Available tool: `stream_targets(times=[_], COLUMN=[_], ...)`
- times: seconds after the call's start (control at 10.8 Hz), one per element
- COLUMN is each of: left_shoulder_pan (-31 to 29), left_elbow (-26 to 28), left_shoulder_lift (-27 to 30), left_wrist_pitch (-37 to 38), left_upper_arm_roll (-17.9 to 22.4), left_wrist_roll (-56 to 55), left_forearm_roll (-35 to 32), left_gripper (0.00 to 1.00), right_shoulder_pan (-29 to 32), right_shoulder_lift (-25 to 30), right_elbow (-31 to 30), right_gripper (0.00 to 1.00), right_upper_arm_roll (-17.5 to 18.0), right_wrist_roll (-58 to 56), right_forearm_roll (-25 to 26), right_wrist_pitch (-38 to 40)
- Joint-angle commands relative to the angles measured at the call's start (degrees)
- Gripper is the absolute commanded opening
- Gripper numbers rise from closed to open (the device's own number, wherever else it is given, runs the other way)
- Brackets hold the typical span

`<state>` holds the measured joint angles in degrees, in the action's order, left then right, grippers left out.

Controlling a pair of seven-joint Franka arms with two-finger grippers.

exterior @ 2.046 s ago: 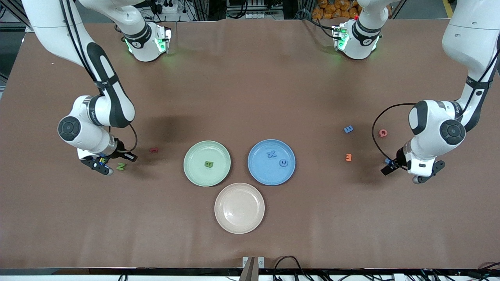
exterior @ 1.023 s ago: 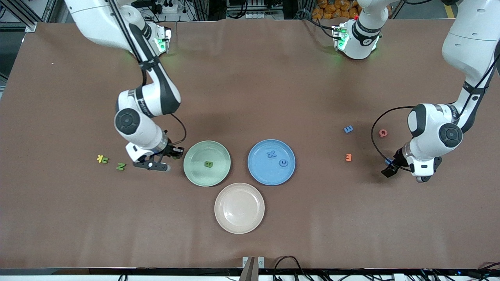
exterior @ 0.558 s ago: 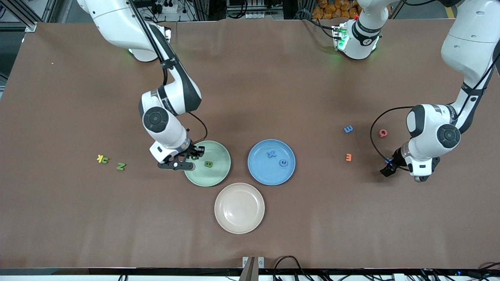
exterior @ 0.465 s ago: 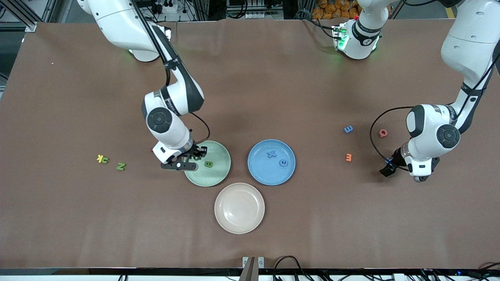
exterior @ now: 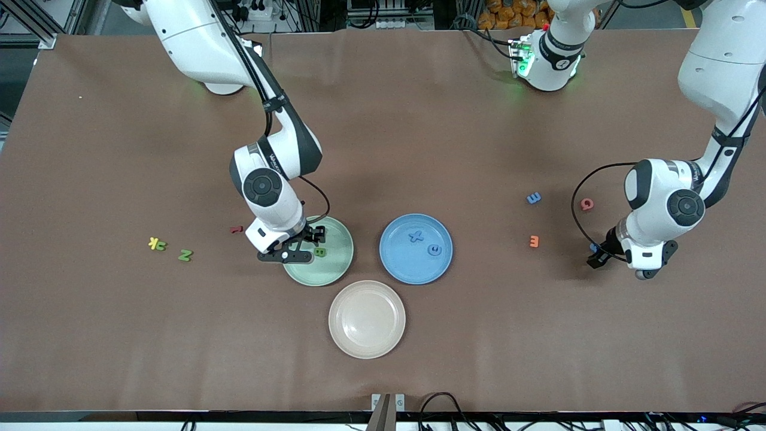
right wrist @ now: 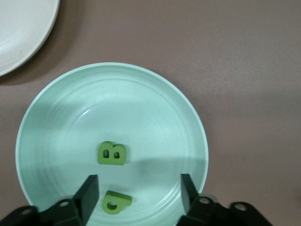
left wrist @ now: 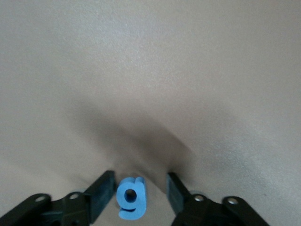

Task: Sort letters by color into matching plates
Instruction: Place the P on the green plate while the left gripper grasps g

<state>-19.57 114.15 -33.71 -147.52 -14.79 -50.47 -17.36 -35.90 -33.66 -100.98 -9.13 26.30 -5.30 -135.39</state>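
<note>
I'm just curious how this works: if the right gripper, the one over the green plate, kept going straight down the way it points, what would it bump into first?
Probably the small green letter lying between the right gripper's open fingers, then the pale green plate under it.

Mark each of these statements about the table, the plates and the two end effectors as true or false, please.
1. The green plate holds two green letters, a B and a smaller one. True.
2. The right end effector is shut on a letter. False: it is open over the green plate, and the smaller green letter lies on the plate between its fingers.
3. The beige plate has no letter in it. True.
4. The blue plate holds a red letter. False: it holds two blue letters.
5. A blue g sits between the open fingers of the left end effector. True.
</note>
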Motion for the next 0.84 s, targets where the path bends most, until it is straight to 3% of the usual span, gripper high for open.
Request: stream_targets(times=[0.0,0.37,0.74], left_shoulder_pan=[-0.56,-0.47,-0.04], left_elbow=[1.25,1.16,-1.12], left_shoulder_lift=[0.05,0.75,2.59], left_wrist_pitch=[-0.49,-0.49,4.69], left_upper_arm_roll=[-0.15,-0.15,-0.77], left_wrist_roll=[-2.0,-3.5,-3.15], left_forearm_roll=[-2.24,-2.24,-2.33], left_gripper=[0.0,0.0,0.0], right_shoulder_pan=[2.31,8.37,15.23], right_shoulder_lift=[0.08,2.71,3.25], right_elbow=[0.97,0.88,-0.09], right_gripper=[1.0,1.0,1.0], right_upper_arm_roll=[-0.28,-0.28,-0.28], right_wrist_roll=[-1.59,-11.52,-13.12], right_forearm_roll=[2.48,2.75,2.75], right_wrist_pitch=[1.35,3.73,4.44])
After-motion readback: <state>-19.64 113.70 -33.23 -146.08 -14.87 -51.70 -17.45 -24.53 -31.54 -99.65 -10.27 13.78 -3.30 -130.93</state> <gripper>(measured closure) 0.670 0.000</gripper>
